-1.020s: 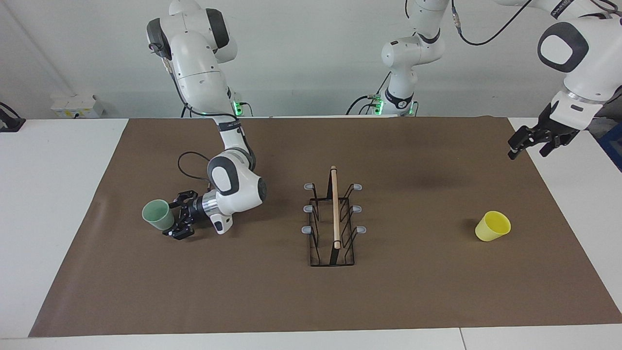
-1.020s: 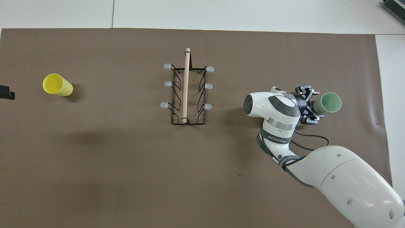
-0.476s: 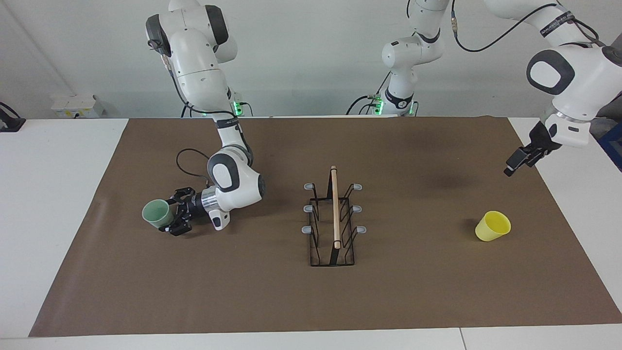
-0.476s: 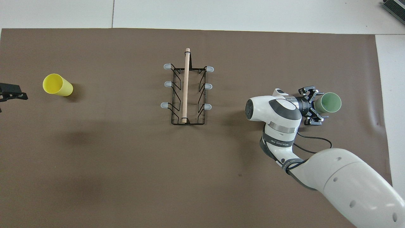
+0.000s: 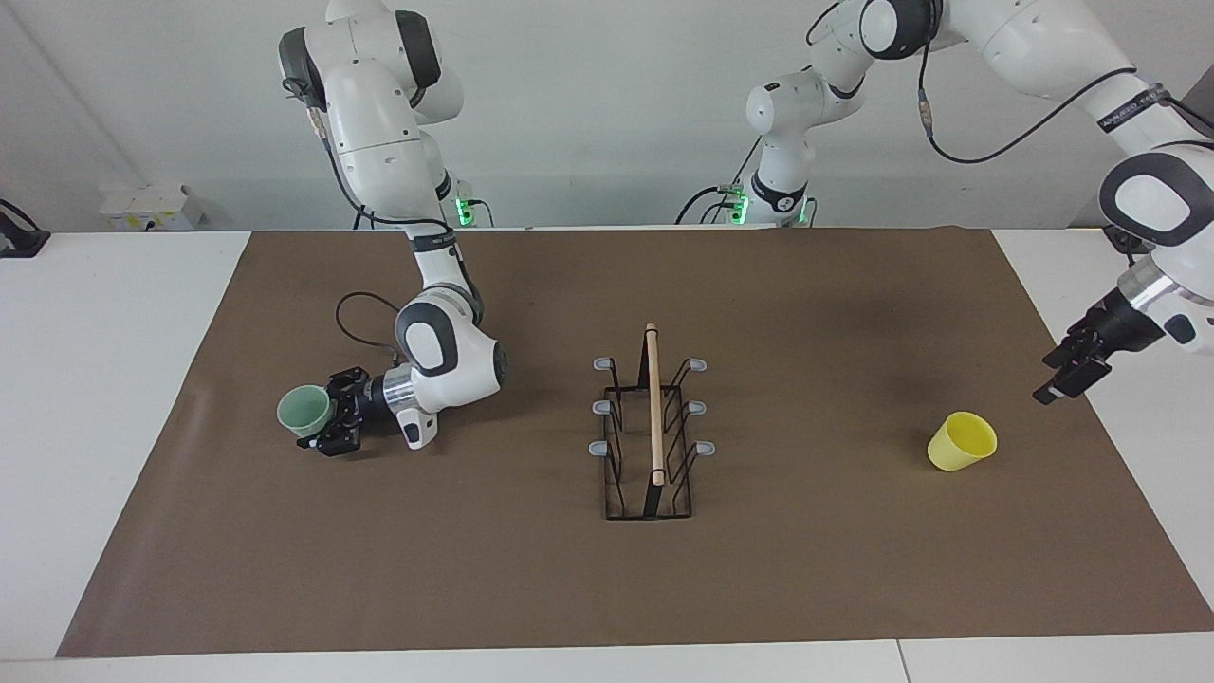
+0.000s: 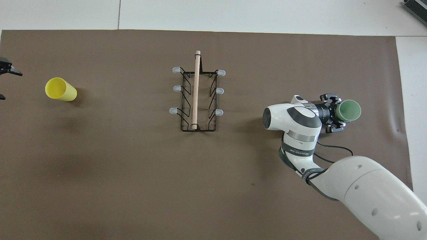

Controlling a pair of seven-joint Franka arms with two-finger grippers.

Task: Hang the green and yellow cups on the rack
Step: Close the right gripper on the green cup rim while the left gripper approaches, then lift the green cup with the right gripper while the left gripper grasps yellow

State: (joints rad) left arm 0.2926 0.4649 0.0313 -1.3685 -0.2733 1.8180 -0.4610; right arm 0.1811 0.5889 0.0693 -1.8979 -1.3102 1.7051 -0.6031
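Right gripper [image 5: 327, 424]: closed on the base end of the green cup, low on the mat, wrist laid nearly flat; apparently so the open mouth stays free for a prong.
Green cup [image 5: 304, 413]: standing upright between the right gripper's fingers, mouth facing up.
Left gripper [image 5: 1064, 372]: fingers apart, empty, hovering above the mat edge just beside the yellow cup, apart from it; probably lining up a grasp from above.
Yellow cup [image 5: 962, 442]: upright on the mat, below the left gripper, untouched, well apart from the rack.
Rack [image 5: 651, 432]: mid-mat between both grippers, well apart from each; wooden rod along the top, all six grey-tipped prongs bare, so no cup hung yet.
Mat [image 5: 759, 588]: brown sheet under everything, likely for contrast and grip.
Writing: small light lettering on the right arm's wrist band in the overhead view, too small to read; no labels on the cups or rack.
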